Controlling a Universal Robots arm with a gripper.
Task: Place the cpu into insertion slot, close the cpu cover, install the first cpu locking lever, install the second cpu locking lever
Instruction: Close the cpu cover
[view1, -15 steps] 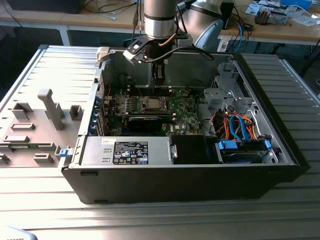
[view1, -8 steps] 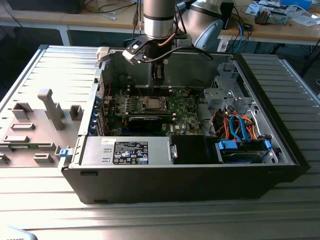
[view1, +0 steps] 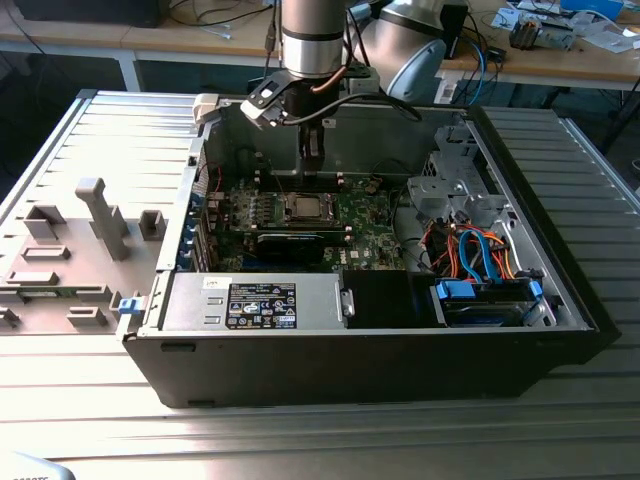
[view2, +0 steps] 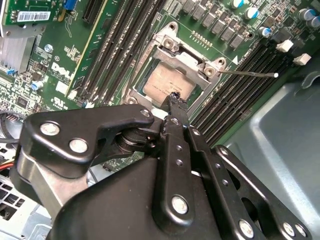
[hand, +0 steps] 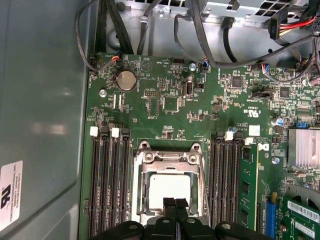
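Long black memory slots (hand: 107, 185) flank the black gripper (hand: 175, 203), closed on nothing, just above the dull silver square cpu (hand: 169, 187) framed by the thin silver cpu cover (hand: 167, 159).

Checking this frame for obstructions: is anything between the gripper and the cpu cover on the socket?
Nothing visible does. In the first wrist view the gripper hangs directly over one edge of the cpu cover, with only open air between them. The cpu shows through the cover's window.

The arm (view1: 312, 35), upper middle of the exterior view, was a silver-grey cylinder trailing black cables (view1: 395, 100). Its gripper (view2: 175, 98) was matte black, with jointed links (view2: 100, 131) and silver screws (view2: 179, 204).
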